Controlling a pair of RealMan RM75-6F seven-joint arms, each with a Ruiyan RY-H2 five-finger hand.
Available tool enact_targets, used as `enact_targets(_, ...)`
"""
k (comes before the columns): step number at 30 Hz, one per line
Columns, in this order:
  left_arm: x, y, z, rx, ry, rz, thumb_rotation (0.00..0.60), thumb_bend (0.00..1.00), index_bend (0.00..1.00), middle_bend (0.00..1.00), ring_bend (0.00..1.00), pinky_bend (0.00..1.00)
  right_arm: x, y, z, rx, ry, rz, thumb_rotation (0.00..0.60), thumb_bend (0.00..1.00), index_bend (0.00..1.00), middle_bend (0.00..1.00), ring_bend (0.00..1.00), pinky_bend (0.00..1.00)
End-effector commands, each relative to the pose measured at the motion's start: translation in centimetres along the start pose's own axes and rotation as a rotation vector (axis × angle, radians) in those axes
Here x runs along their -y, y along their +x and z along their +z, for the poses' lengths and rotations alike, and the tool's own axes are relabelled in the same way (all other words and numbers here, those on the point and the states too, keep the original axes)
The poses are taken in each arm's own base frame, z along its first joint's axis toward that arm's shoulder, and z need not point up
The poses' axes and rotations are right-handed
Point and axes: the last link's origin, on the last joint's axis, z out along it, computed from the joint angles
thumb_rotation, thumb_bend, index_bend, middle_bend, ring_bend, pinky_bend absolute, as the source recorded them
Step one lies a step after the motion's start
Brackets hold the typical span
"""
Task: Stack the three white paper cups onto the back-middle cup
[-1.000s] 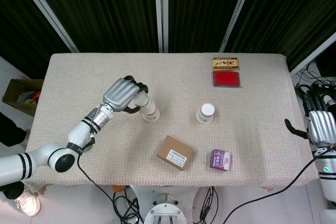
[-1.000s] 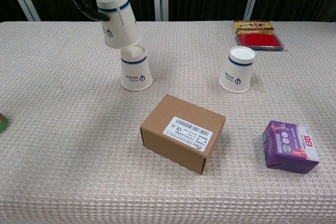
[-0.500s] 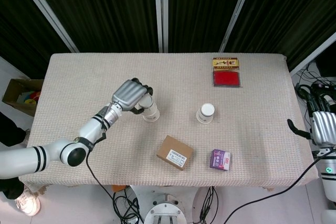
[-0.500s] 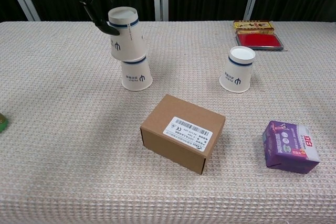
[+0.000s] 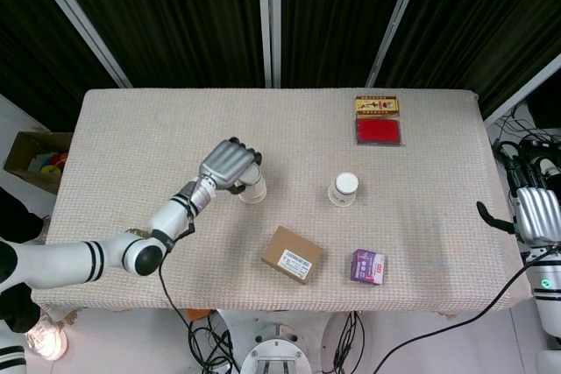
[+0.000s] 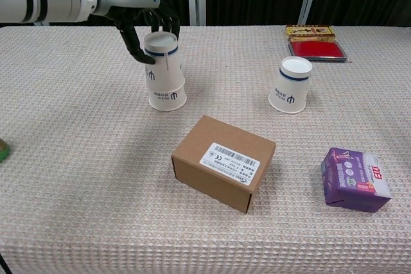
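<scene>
We see the left hand (image 6: 144, 27) gripping an upside-down white paper cup (image 6: 162, 56), nested on another such cup (image 6: 168, 96) directly below it. A third white cup (image 6: 290, 85) stands well to the right of this hand. The right hand (image 5: 533, 213) hangs beyond the table edge, open and empty.

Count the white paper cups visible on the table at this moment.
3 visible: the top cup held by the left hand is nested on the bottom cup; a lone cup stands to their right. More could be nested unseen.

White arms (black-banded), silver-backed hands.
</scene>
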Motion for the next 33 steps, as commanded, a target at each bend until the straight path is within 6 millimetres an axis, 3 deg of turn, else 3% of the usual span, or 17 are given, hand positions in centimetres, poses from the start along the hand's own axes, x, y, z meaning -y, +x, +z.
enact_targets(1, -0.4, -1.4, 0.4, 0.007, 0.004, 0.017, 0.6, 0.23, 0.18, 0.16, 0.17, 0.19, 0.8, -0.7, 0.5, 0.052, -0.005, -0.026, 0.6, 0.24, 0.05, 0.14, 0.04, 0.12)
enact_targets(4, -0.3, -1.4, -0.1, -0.015, 0.011, -0.009, 0.6, 0.17, 0.14, 0.07, 0.12, 0.18, 2.0, -1.4, 1.4, 0.089, 0.007, -0.043, 0.6, 0.22, 0.03, 0.13, 0.04, 0.12)
enact_targets(7, 0.2, -0.9, -1.5, -0.065, 0.021, -0.062, 0.6, 0.16, 0.13, 0.04, 0.12, 0.17, 3.5, -2.2, 2.6, 0.127, 0.032, -0.054, 0.6, 0.19, 0.02, 0.12, 0.04, 0.12)
enact_targets(12, 2.5, -0.7, -5.5, -0.17, 0.062, -0.114, 0.6, 0.15, 0.13, 0.04, 0.12, 0.17, 6.9, -3.9, 5.3, 0.193, 0.107, -0.102, 0.6, 0.18, 0.02, 0.11, 0.04, 0.13)
enact_targets(17, 5.2, -2.1, -10.1, -0.187, 0.127, -0.131, 0.6, 0.15, 0.14, 0.05, 0.12, 0.17, 10.3, -6.1, 7.7, 0.27, 0.178, -0.161, 0.6, 0.22, 0.02, 0.12, 0.04, 0.14)
enact_targets(24, 8.0, -4.5, -15.4, -0.17, 0.215, -0.131, 0.6, 0.15, 0.15, 0.06, 0.12, 0.17, 13.5, -8.6, 9.2, 0.33, 0.24, -0.198, 0.6, 0.25, 0.02, 0.14, 0.04, 0.15)
enact_targets(33, 8.0, -5.7, -18.7, -0.228, 0.184, -0.094, 0.6, 0.15, 0.17, 0.07, 0.12, 0.17, 16.2, -10.7, 9.7, 0.378, 0.31, -0.232, 0.6, 0.25, 0.09, 0.19, 0.04, 0.17)
